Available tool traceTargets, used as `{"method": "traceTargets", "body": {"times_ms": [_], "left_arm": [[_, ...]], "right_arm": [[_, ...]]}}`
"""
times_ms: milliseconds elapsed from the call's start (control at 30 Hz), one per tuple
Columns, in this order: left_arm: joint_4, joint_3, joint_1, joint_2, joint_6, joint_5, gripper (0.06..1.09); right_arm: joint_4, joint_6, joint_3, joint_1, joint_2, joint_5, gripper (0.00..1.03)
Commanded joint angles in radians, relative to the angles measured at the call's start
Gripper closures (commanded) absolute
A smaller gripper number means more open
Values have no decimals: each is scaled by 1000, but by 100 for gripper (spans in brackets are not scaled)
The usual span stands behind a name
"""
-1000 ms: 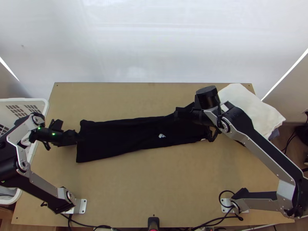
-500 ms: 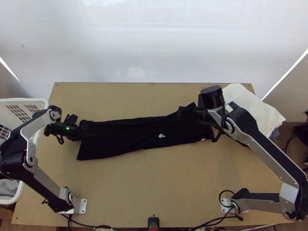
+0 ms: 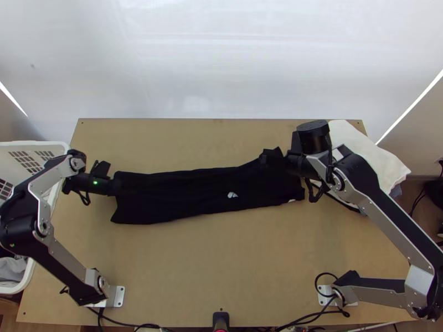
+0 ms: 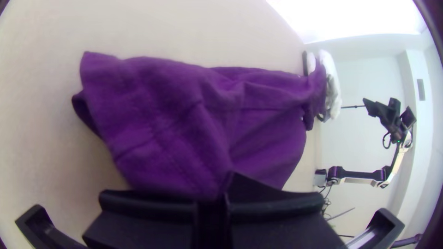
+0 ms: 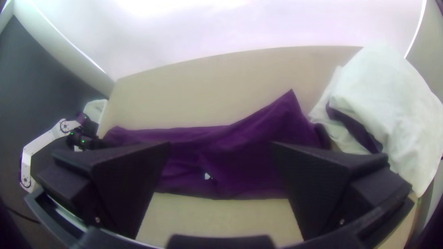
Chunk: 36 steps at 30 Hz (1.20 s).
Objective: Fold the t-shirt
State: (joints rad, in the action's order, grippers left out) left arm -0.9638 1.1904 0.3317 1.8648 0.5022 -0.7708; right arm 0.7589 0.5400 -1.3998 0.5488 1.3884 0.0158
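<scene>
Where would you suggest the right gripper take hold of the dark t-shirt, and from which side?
I would grip the pointed far corner at the t-shirt's right end, ideally from above. It juts out past the rest of the far edge, so it should be narrow enough to pinch, and the right gripper hangs open over the cloth. The left gripper is shut on the opposite end.

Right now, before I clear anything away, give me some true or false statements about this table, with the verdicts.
1. The t-shirt lies in a long strip. True.
2. The right claw is shut. False: its fingers are wide apart.
3. The left claw is at the t-shirt's end nearer the white basket. True.
4. The white cloth lies beside the basket. False: it's at the table's far right corner.
</scene>
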Motion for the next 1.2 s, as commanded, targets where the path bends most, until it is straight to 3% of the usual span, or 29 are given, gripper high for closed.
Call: {"method": "traceTargets", "body": {"times_ms": [0, 267, 533, 667, 800, 967, 1033, 1167], "left_arm": [[-85, 67, 155, 99, 15, -59, 105], [-115, 136, 440, 82, 116, -30, 105], [-196, 232, 569, 126, 185, -1, 105], [-231, 213, 567, 125, 202, -61, 105], [-382, 221, 566, 160, 277, -165, 105], [-351, 242, 596, 139, 300, -153, 105], [-280, 244, 604, 102, 285, -74, 105], [-41, 221, 604, -6, 139, 176, 105]], "right_arm": [[0, -14, -1, -10, -2, 0, 4], [3, -26, 7, -20, -2, 1, 4], [3, -25, 9, -12, -2, 1, 4], [3, -25, 15, -12, -12, 1, 4], [5, -26, 33, -13, -35, 1, 4], [7, -26, 56, -18, -61, 1, 4], [7, -26, 62, -18, -68, 1, 4], [5, -23, 67, -15, -69, 1, 4]]}}
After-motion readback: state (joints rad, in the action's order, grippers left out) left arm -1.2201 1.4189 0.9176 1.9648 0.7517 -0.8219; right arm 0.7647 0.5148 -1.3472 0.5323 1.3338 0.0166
